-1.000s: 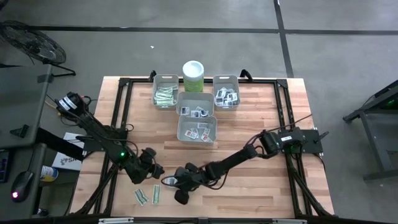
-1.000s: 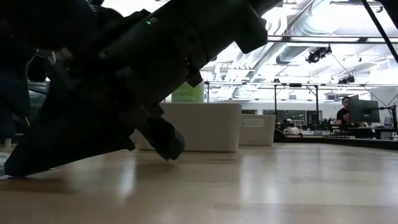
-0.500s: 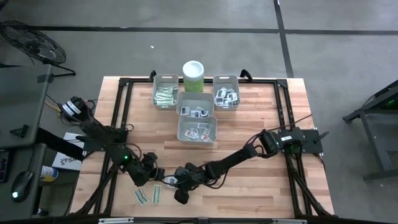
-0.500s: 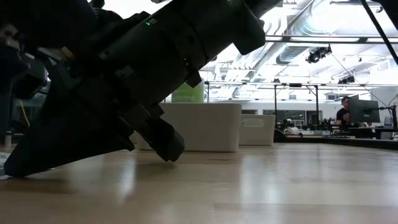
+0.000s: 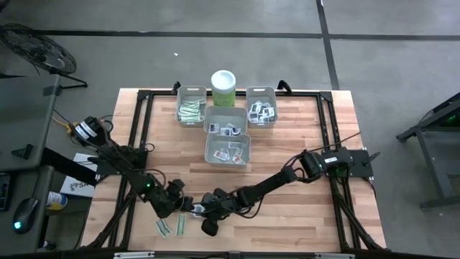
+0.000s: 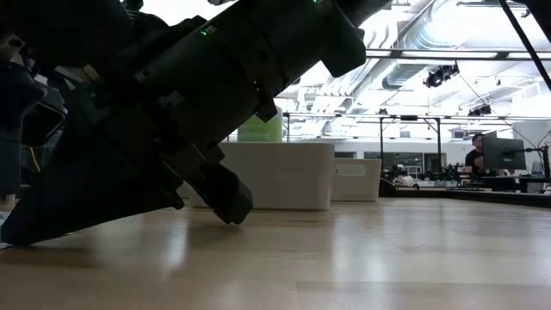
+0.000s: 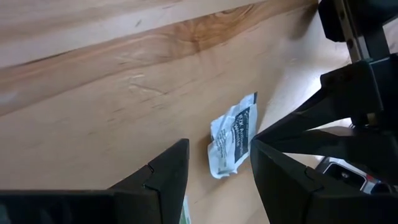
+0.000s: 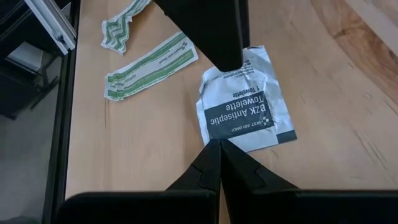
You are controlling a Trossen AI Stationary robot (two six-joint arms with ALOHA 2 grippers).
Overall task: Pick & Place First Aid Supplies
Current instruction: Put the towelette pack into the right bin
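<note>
A crumpled white square paper towelette packet with dark print (image 8: 244, 106) is lying flat on the wooden table (image 5: 302, 216) near its front edge, just beside two green-striped paper strips (image 8: 149, 65). The left gripper (image 7: 214, 168) is hovering over it with fingers spread, framing it for the pick. The right gripper (image 8: 219, 155), fingers closed, is resting its tips at the packet's edge. Judging by this, grasping comes next: lowering squarely and closing on thin paper.

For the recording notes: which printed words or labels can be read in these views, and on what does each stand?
"BZK Antiseptic Towelette", with "FIRST AID ONLY" small beneath it: on the white square packet lying on the table.
Green print on the two narrow strips: too small to read.
Print on the same packet in the left wrist view: blurred.
Canister and bin packets: unreadable.
</note>
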